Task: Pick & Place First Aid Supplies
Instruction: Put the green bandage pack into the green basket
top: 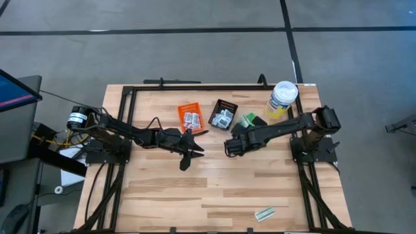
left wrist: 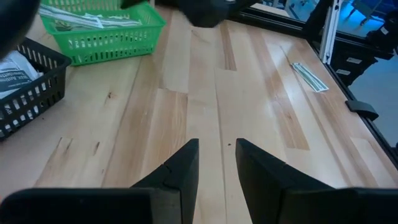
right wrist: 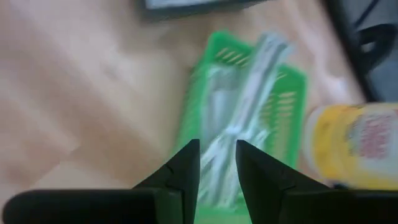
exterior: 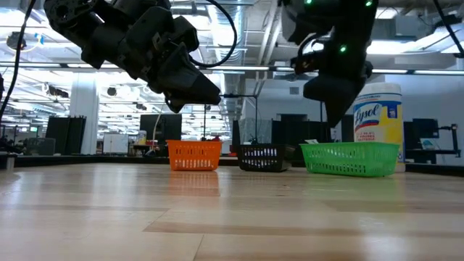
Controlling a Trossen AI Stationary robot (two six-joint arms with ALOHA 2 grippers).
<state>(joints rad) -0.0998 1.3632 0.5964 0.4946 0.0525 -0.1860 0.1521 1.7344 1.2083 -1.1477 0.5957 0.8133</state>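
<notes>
The table [top: 195, 188] carries three bins along its far side: orange bin [top: 190, 117], black bin [top: 224, 114] and green bin [top: 247, 120], with a yellow canister [top: 282, 99] at the far right corner. Both arms reach toward the middle. The left gripper [left wrist: 216, 163] hangs over bare wood in front of the orange bin, fingers a narrow gap apart with nothing between them. The right gripper [right wrist: 216, 163] is above the green bin, fingers likewise slightly parted and holding nothing — pale strips [right wrist: 239, 130] lie in the bin just beyond its tips.

The main risk, as I judge it: the last loose packet [top: 264, 214] lies flat at the near right edge, well apart from both grippers. Thin paper on wood is hard to pinch — fingers could skid it off the edge, or close on nothing. A low swing by the right arm could also clip the bin or canister.
</notes>
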